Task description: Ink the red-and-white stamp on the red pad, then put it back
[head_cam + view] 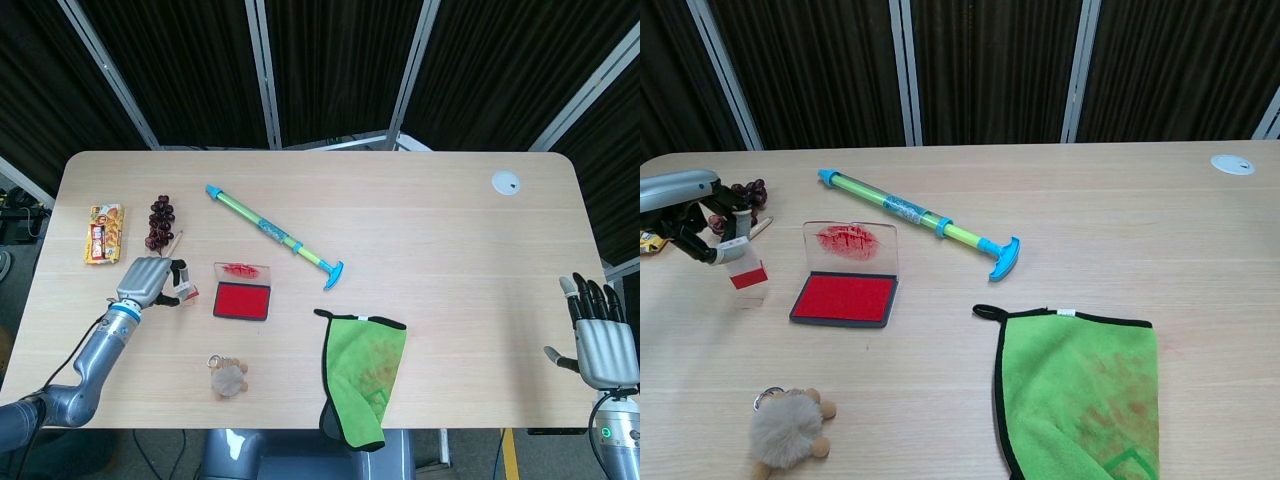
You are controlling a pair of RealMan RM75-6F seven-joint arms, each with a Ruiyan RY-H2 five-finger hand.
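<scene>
My left hand (148,279) (690,205) holds the red-and-white stamp (743,269) (186,293) just above the table, left of the red pad (241,300) (844,297). The stamp's red face points down and toward the pad. The pad lies open, its clear lid (851,248) standing up at the back with red smears on it. My right hand (600,337) is at the table's right edge, open and holding nothing; the chest view does not show it.
A green-and-blue pump toy (274,234) lies diagonally behind the pad. A green cloth (362,370) hangs over the front edge. A furry keychain (228,377) sits in front of the pad. Dark grapes (161,222) and a snack packet (104,233) lie at the left.
</scene>
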